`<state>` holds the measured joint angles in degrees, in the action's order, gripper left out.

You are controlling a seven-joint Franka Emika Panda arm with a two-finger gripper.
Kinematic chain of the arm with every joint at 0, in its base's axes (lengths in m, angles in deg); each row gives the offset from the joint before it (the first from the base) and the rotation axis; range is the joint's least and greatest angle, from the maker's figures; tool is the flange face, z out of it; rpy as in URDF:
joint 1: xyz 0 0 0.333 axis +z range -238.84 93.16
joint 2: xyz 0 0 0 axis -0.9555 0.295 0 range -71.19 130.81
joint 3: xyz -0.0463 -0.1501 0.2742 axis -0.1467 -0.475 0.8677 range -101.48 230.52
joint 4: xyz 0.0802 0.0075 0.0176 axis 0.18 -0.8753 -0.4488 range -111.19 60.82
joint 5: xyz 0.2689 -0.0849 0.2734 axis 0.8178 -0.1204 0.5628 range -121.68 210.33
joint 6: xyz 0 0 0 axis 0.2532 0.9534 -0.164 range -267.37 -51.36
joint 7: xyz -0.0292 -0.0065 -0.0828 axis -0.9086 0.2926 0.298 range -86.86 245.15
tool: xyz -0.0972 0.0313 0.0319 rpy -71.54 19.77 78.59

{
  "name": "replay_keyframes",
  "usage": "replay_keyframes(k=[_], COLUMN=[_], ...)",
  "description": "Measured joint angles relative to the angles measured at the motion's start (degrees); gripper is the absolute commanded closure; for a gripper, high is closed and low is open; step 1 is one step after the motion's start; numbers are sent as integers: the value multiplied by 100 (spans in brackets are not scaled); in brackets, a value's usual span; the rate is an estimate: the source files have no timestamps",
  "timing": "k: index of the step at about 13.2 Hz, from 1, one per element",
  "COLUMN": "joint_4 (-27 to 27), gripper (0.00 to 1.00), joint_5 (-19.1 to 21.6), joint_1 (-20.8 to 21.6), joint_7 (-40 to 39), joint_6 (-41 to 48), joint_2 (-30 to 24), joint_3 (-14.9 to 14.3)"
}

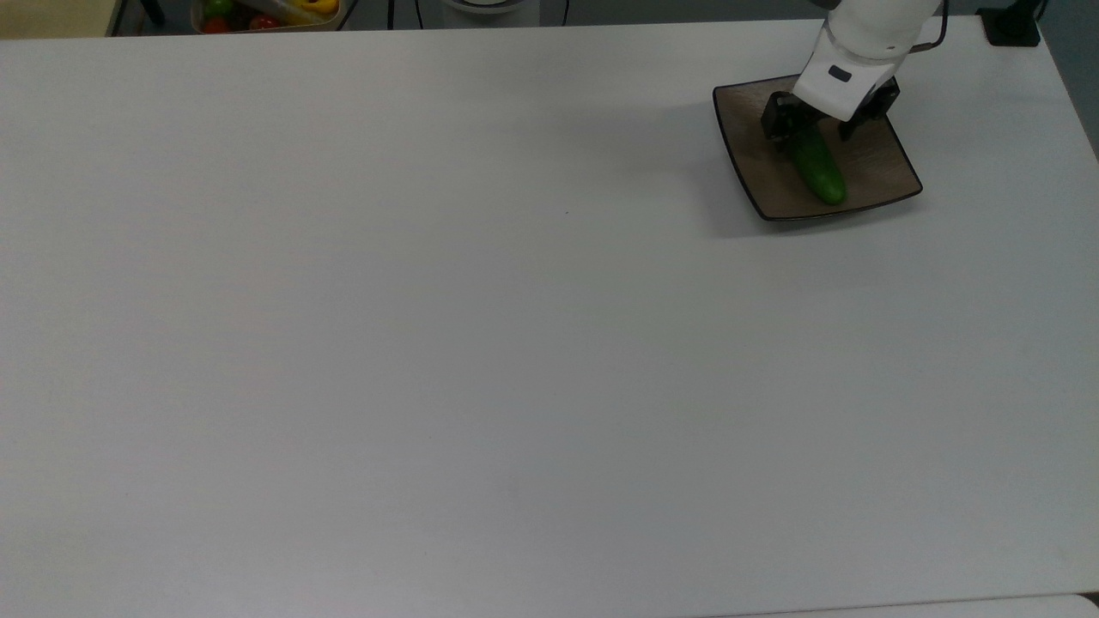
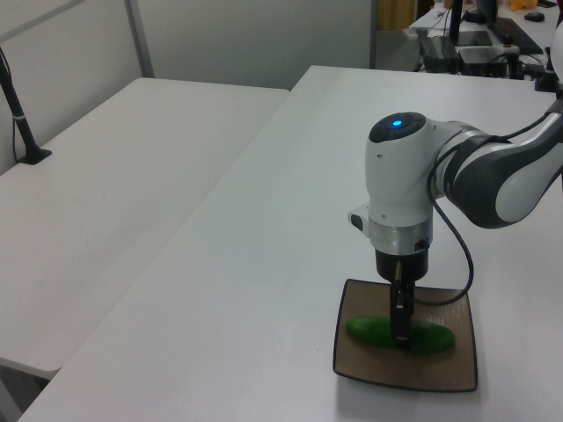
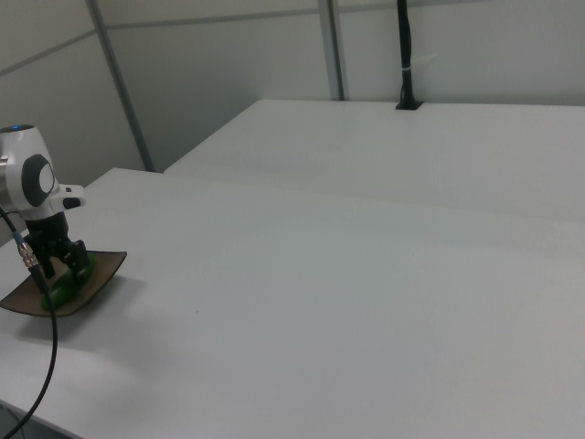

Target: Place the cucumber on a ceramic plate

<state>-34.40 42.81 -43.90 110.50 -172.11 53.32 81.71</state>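
Upper right of the top view: the cucumber (image 1: 816, 170) lies on the ceramic plate (image 1: 876, 167), which sits on the white bench (image 1: 481, 343). The gripper (image 1: 810, 125) stands over the cucumber's middle, its fingers (image 1: 775, 120) spread to either side of it, released. In the left view a finger (image 2: 400, 312) hides the cucumber's (image 2: 374, 330) middle. A bin of coloured produce (image 1: 262, 12) is cut off at the top edge of the top view. No legible writing appears anywhere.
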Motion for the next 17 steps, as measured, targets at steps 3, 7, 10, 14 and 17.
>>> replay_keyframes(k=[3, 7, 10, 14, 17], joint_4=[15, 176, 230, 262, 308], gripper=[0, 0, 0, 0, 0], joint_5=[-12, -75, -81, -69, 27], joint_1=[-33, -262, -730, -1509, -1886], joint_7=[2, 32, 34, 37, 33], joint_6=[56, 854, 1575, 2330, 2730], joint_2=[-73, -730, -1581, -2462, -2865], joint_3=[-2, -36, -80, -120, -464])
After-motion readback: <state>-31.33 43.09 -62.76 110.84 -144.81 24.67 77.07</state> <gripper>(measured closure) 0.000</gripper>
